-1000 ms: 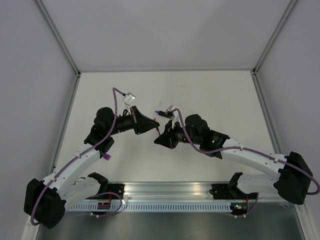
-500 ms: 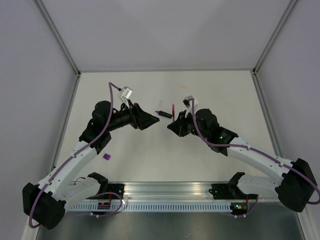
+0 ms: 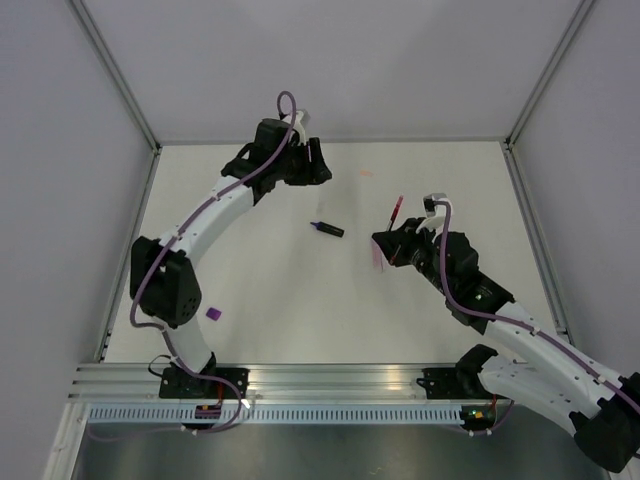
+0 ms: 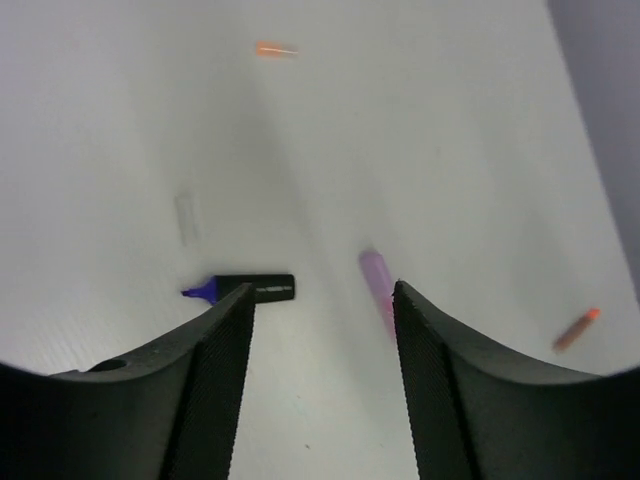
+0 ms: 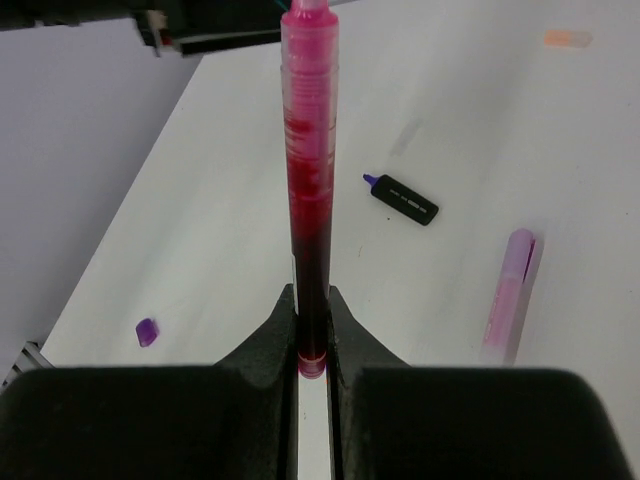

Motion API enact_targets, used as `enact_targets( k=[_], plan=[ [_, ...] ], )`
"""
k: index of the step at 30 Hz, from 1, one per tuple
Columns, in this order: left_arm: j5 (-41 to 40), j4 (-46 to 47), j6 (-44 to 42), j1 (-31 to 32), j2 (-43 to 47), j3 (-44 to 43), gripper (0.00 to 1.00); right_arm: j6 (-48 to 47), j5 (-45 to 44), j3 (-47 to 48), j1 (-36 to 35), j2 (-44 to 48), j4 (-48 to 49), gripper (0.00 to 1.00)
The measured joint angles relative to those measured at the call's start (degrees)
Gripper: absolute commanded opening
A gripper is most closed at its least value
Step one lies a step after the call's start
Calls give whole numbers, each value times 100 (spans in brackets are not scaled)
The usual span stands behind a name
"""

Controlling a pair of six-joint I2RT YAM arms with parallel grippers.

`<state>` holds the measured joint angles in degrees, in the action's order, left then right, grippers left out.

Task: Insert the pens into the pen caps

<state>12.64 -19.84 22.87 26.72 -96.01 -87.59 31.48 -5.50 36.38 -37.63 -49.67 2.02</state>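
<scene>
Since a second ago we have swung our left claw (image 4: 322, 300), spread empty, out toward the back of the table, while our right claw (image 5: 312, 312) pinches the pink-red pen (image 5: 308, 170) by its end, tip free for capping

I'm running this from afar, and the place reads as a robot lab test cell (the boxed-in sort built around a rig). A bare white table (image 3: 300, 310) is closed in by plain pale walls (image 3: 330, 60), with raw metal posts (image 3: 112, 70) at the corners. The left arm (image 3: 215, 215) and right arm (image 3: 525, 335) are bolted to a slotted metal rail (image 3: 330, 380), and purple cables (image 3: 444, 262) are tied along them.
</scene>
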Motion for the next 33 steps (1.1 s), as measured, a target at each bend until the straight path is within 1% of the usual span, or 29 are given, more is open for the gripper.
enact_targets(
  k=[3,6,10,15,23,28,33],
  plan=[
    [-348,-551,-256,0,-1211,-1032,57,0,-79,-37,0,111,48,0],
    [-590,-927,-507,-2,-2103,-1808,56,0,-81,-46,0,87,50,0],
    [-861,-1187,-798,-2,-2833,-2295,56,0,-31,-46,0,57,55,0],
    [-1021,-1272,-1034,-2,-3353,-2553,56,0,55,-46,-2,46,59,0],
    [-1071,-1237,-1158,-2,-3987,-2817,53,0,87,-46,0,48,59,0],
    [-1073,-1220,-1193,-2,-4216,-2820,49,0,101,-46,0,48,59,0],
    [-1126,-1178,-1252,0,-4229,-2833,44,0,116,-46,0,48,59,0]
  ],
)
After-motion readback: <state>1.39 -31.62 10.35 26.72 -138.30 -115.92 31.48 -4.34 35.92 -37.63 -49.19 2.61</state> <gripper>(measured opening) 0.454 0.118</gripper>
